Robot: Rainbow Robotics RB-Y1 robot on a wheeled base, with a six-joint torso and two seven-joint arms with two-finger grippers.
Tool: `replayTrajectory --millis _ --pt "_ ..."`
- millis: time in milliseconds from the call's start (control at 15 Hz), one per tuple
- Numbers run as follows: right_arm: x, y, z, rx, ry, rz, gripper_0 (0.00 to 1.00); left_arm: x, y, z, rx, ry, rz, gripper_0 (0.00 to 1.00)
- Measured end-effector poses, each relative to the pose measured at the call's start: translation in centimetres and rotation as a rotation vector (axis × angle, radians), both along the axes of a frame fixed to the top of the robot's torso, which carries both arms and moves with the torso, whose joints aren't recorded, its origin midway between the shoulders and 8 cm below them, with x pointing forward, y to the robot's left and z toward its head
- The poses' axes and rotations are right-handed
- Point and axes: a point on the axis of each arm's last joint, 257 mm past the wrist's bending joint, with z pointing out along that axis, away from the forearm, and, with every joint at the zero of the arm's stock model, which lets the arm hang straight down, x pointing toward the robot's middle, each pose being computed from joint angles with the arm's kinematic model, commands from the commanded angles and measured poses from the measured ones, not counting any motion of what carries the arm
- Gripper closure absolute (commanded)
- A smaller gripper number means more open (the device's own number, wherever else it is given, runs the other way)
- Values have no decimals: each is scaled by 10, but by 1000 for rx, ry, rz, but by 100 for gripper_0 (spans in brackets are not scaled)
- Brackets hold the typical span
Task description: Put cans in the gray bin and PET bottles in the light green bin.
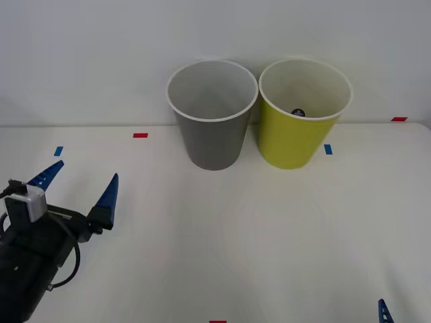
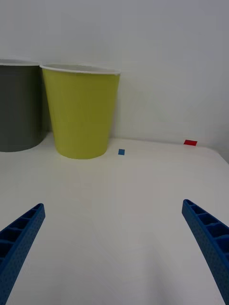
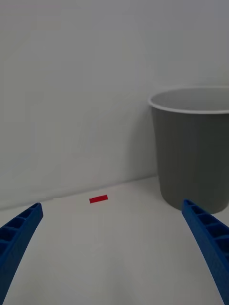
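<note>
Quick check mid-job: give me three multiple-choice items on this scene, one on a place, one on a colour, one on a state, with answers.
1. Where does the gray bin stand relative to the light green bin?
A. on the robot's left of it
B. on the robot's right of it
C. stacked inside it

2. What colour are both bins' rims?
A. black
B. white
C. red

3. How is the left claw?
A. shut on a bottle
B. shut, empty
C. open, empty

Answers: 1 A, the front view shows gray left of green. 2 B, both rims are white. 3 C, its blue fingers stand spread with nothing between.
</note>
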Motion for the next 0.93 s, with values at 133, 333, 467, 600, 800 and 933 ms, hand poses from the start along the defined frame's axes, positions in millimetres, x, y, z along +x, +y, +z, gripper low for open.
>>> replayTrajectory --millis 133,333,467,600,800,933 --pt "0 0 0 0 0 0 0 -25 6 -28 -28 40 23 0" --pt "0 0 0 0 0 0 0 -58 14 -47 -56 47 54 0" --pt "0 0 0 0 0 0 0 -74 16 -57 -62 30 62 0" --pt "0 0 0 0 0 0 0 -93 13 -78 -67 25 66 0" --pt "0 0 0 0 0 0 0 -133 8 -103 -44 62 77 0" --pt "0 0 0 0 0 0 0 -159 9 -108 -23 77 99 0"
